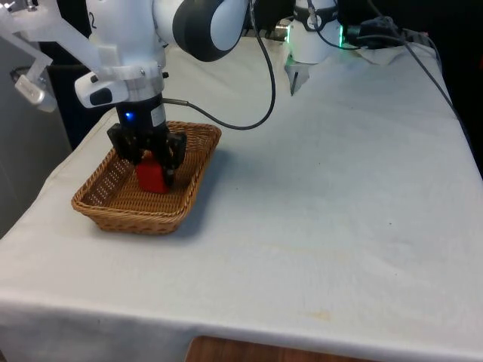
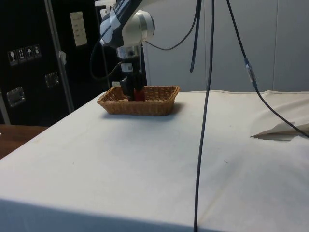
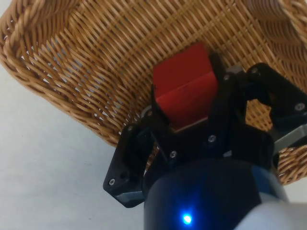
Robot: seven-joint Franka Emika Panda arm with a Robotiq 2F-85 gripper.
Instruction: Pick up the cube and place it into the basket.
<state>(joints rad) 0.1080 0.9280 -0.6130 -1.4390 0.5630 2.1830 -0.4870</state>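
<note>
A red cube (image 1: 152, 178) sits low inside the wicker basket (image 1: 124, 216) on the front view's left. My black gripper (image 1: 151, 161) reaches down into the basket and is shut on the cube, one finger pressed to each side. In the wrist view the red cube (image 3: 184, 89) is clamped between the fingers of the gripper (image 3: 187, 98), over the woven floor of the basket (image 3: 53, 81). From the side, the gripper (image 2: 132, 92) and the cube (image 2: 139, 94) show just above the rim of the basket (image 2: 155, 103). I cannot tell whether the cube touches the basket floor.
A black cable (image 1: 260, 90) trails from the arm across the cloth behind the basket. A hanging cable (image 2: 208, 111) crosses the side view. White cloth stretches to the front view's right, with the table edge (image 1: 226, 332) at the front.
</note>
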